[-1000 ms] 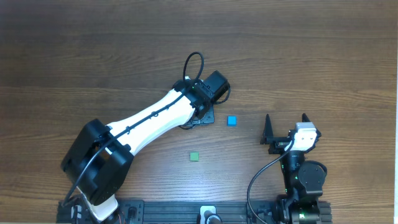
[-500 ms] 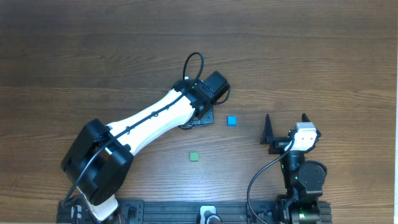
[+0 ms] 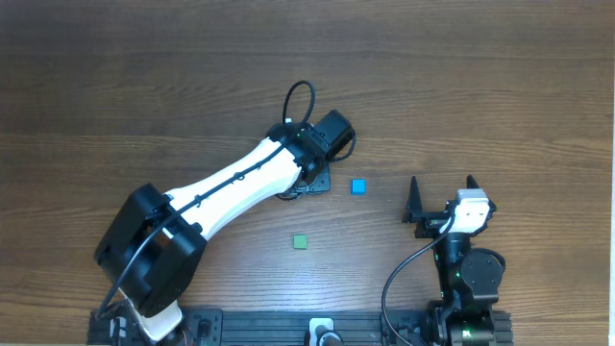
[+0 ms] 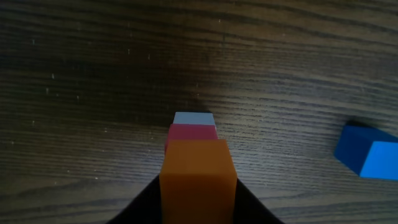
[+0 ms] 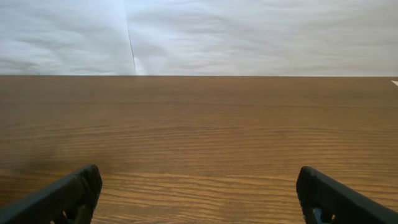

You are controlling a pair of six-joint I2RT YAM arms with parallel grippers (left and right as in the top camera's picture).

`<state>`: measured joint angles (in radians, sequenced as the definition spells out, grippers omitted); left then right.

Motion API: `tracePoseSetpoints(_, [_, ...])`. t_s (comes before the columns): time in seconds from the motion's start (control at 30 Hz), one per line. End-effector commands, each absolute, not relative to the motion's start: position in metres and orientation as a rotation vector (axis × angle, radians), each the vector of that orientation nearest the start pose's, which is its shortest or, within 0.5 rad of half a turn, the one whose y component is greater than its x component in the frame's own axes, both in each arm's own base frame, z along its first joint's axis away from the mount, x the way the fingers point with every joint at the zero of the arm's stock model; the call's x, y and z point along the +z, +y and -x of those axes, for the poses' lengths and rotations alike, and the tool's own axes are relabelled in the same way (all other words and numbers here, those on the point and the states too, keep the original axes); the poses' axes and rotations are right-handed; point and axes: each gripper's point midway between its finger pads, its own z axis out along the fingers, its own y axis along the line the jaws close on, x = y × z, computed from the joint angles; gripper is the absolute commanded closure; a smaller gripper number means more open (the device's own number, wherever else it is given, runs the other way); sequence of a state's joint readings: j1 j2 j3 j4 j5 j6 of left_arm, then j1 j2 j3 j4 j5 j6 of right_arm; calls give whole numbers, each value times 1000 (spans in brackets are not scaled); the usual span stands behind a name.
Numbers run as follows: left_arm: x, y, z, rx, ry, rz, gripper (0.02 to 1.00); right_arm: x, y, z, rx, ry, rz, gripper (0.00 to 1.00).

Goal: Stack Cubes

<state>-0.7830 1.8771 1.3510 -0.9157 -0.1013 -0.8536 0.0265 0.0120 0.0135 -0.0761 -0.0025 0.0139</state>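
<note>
An orange cube (image 4: 198, 180) sits between the fingers of my left gripper (image 4: 199, 208), which is opening. The cube rests on top of a red cube (image 4: 193, 132), with a white cube (image 4: 193, 118) beneath that. In the top view my left gripper (image 3: 307, 179) is near the table's middle and its wrist hides the stack. A blue cube (image 3: 358, 185) lies just to its right, also seen as the blue cube (image 4: 368, 151) from the wrist. A small green cube (image 3: 301, 242) lies nearer the front. My right gripper (image 3: 440, 200) stands open at the right, nothing between its fingers (image 5: 74, 193).
The wooden table (image 3: 144, 86) stretches bare to the back and left. The right wrist view looks across the tabletop (image 5: 199, 124) to a white wall (image 5: 249, 37).
</note>
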Motion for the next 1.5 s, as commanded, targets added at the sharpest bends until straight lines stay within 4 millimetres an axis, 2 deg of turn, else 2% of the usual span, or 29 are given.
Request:
tracePoseSetpoints(0.03, [45,-247,-276,-14,2991,111,647,157,7,-246,32,1645,23,9])
tracePoseSetpoints(0.23, [45,-247,-276,-14,2991,111,625,157,7,-246,32,1645,23,9])
tracePoseSetpoints(0.3, [45,-247,-276,-15,2990,111,590,157,7,-246,32,1645,23,7])
tracePoseSetpoints(0.37, [47,-248,-277,-20,2986,111,489,157,7,-246,32,1645,23,7])
tracePoseSetpoints(0.43, [52,-248,-278,-31,2973,114,345,157,7,-246,32,1645,23,9])
tracePoseSetpoints(0.47, [56,-247,-280,-36,2958,117,242,157,7,-246,32,1645,23,9])
tracePoseSetpoints(0.53, [65,-246,-284,-44,2927,123,128,157,7,-246,32,1645,23,9])
tracePoseSetpoints(0.63, [82,-239,-298,-59,2849,157,31,157,7,-246,32,1645,23,7])
tracePoseSetpoints(0.7, [96,-231,-308,-75,2800,197,20,157,7,-246,32,1645,23,7])
tracePoseSetpoints(0.73, [113,-223,-319,-111,2745,243,20,157,7,-246,32,1645,23,9])
tracePoseSetpoints(0.83, [149,-208,-339,-184,2630,263,20,157,7,-246,32,1645,23,7])
tracePoseSetpoints(0.93, [196,-185,-355,-258,2492,295,20,157,7,-246,32,1645,23,7])
tracePoseSetpoints(1.07, [260,-154,-363,-324,2300,298,25,157,7,-246,32,1645,23,7])
tracePoseSetpoints(1.13, [291,-138,-360,-339,2201,276,23,157,7,-246,32,1645,23,9])
tracePoseSetpoints(1.2, [313,-121,-353,-338,2126,264,23,157,7,-246,32,1645,23,7])
tracePoseSetpoints(1.33, [330,-89,-332,-345,2031,261,25,157,7,-246,32,1645,23,7])
tracePoseSetpoints(1.5, [324,-55,-301,-353,1911,238,23,157,7,-246,32,1645,23,7])
